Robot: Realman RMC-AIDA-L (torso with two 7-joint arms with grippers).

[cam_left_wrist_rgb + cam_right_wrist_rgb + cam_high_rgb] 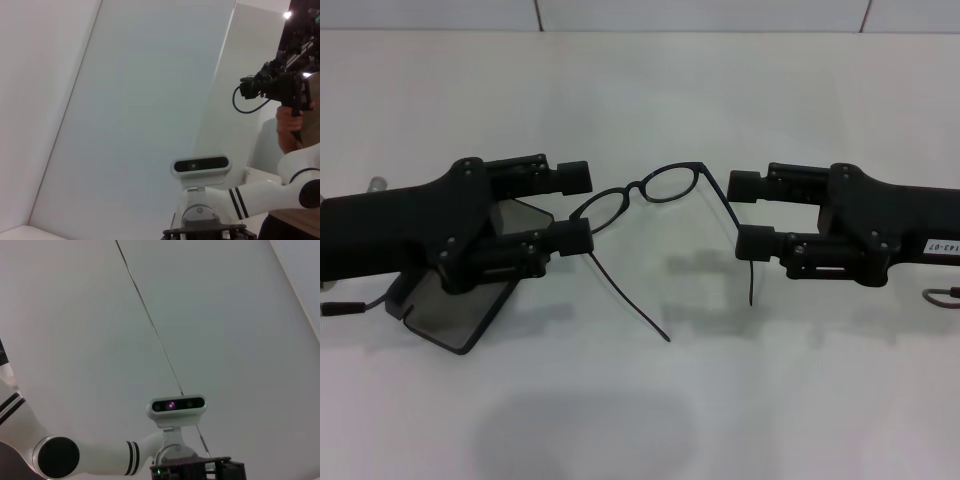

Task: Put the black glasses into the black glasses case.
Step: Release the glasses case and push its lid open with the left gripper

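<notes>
The black glasses (638, 188) sit at the table's middle in the head view, temple arms spread toward me. My left gripper (573, 207) is open, its fingertips high above the table, only overlapping the glasses' left end in the head view. My right gripper (748, 213) is open, and the right temple arm lies on the table far below it. The black glasses case (455, 322) lies open with its grey lining showing, mostly hidden beneath my left gripper. The wrist views show neither the glasses nor the case.
The white table (640, 420) stretches to a tiled wall at the back. A cable end (940, 295) lies at the right edge. The wrist views point up at walls and the other arm's wrist camera (200, 165).
</notes>
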